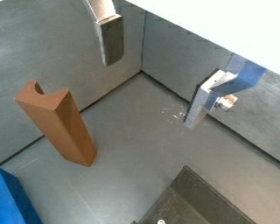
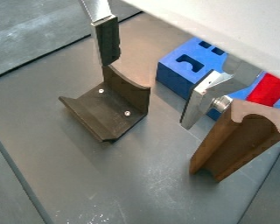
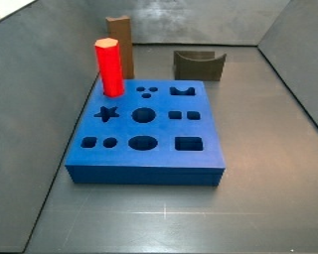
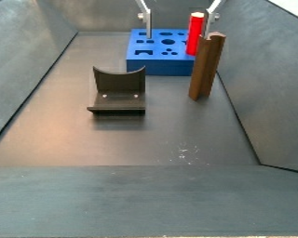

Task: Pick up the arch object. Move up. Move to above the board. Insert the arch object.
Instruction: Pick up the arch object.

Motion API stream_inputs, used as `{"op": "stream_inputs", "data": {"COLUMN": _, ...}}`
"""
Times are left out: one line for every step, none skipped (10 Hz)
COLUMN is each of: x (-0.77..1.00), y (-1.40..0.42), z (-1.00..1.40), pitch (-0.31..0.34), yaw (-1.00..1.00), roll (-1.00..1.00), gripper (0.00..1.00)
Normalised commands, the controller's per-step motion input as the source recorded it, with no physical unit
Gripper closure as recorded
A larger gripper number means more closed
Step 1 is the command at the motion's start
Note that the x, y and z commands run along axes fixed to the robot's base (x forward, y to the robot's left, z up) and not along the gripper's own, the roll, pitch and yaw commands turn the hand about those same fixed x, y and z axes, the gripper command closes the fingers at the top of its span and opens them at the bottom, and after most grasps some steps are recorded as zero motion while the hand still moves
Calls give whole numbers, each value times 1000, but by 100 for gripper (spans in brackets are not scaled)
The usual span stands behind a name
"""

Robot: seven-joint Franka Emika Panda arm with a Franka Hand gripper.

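1. Silver plates with dark pads form the gripper [image 2: 149, 74]; its fingers [image 1: 111, 39] are spread wide apart and grasp nothing in both wrist views.
2. In a side view only the two finger tips show at the upper edge of the gripper [image 4: 179, 12], above the far end of the bin, over the board [image 4: 149, 58] and the post [image 4: 196, 33].
3. Brown and tall, the arch [image 4: 208, 67] stands upright on the grey floor just beside the board's near right corner, apart from the fingers.
4. In a wrist view the arch [image 2: 238, 137] rises close to one finger, its rounded top clear of the pad; in a wrist view the arch [image 1: 59, 121] stands alone on the floor with a small notch at its top.
5. In a side view the arch [image 3: 118, 31] stands behind the red post [image 3: 108, 67], past the board's far edge.
6. Blue and thick, the board [image 3: 148, 159] lies flat, with star, round, square and arch cutouts in its top face.
7. The post stands upright at the board's far left corner in that view.
8. A dark olive piece [image 4: 116, 90] with a curved notch sits on the floor left of the arch, well apart from it; it also shows as the piece [image 2: 108, 108] beneath the gripper.
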Motion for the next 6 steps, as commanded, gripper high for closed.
{"op": "stream_inputs", "data": {"x": -429, "y": -480, "z": 34, "pitch": -41, "yaw": 77, "roll": 96, "gripper": 0}}
{"op": "stream_inputs", "data": {"x": -737, "y": -526, "z": -77, "pitch": -133, "yaw": 380, "roll": 43, "gripper": 0}}
{"op": "stream_inputs", "data": {"x": -674, "y": -560, "z": -37, "pitch": -153, "yaw": 429, "roll": 26, "gripper": 0}}
{"op": "stream_inputs", "data": {"x": -626, "y": -500, "z": 0, "pitch": -191, "yaw": 480, "roll": 0, "gripper": 0}}
{"op": "stream_inputs", "data": {"x": -366, "y": -449, "z": -37, "pitch": -189, "yaw": 731, "roll": 27, "gripper": 0}}
{"op": "stream_inputs", "data": {"x": -263, "y": -363, "z": -97, "pitch": -194, "yaw": 860, "roll": 77, "gripper": 0}}
